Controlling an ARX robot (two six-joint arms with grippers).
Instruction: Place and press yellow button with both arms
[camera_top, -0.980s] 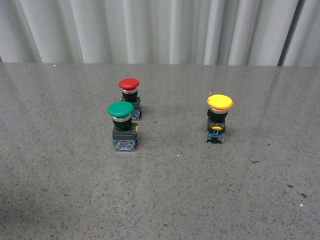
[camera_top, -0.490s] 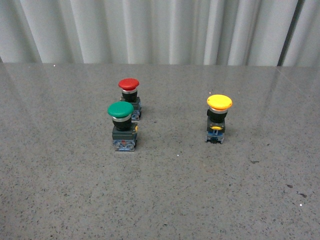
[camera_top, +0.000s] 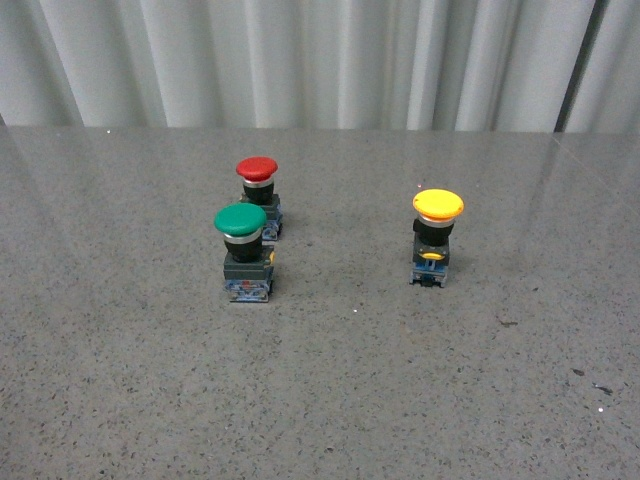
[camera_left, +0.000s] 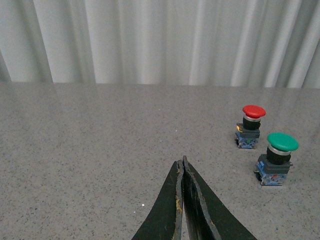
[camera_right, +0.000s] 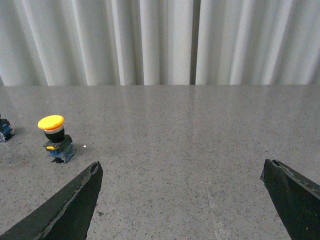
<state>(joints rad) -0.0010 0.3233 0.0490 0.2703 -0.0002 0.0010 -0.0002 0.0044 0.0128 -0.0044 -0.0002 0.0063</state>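
Yellow mushroom-capped plastic push-button switch (camera_top: 437, 240) stood upright on grey speckled bench (camera_top: 330, 400) | looked light, rigid, top-heavy; best gripped at dark block base | left claw (camera_left: 182, 164) pinched together, empty | right claw (camera_right: 182, 165) spread wide, empty

lone button (camera_top: 436, 240): on table (camera_top: 330, 400), right of middle
near button (camera_top: 245, 255): well left of it
far button (camera_top: 259, 190): just behind near button

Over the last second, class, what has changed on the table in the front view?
Nothing visibly changed. The yellow button, the green button and the red button stand upright in the same places, untouched.
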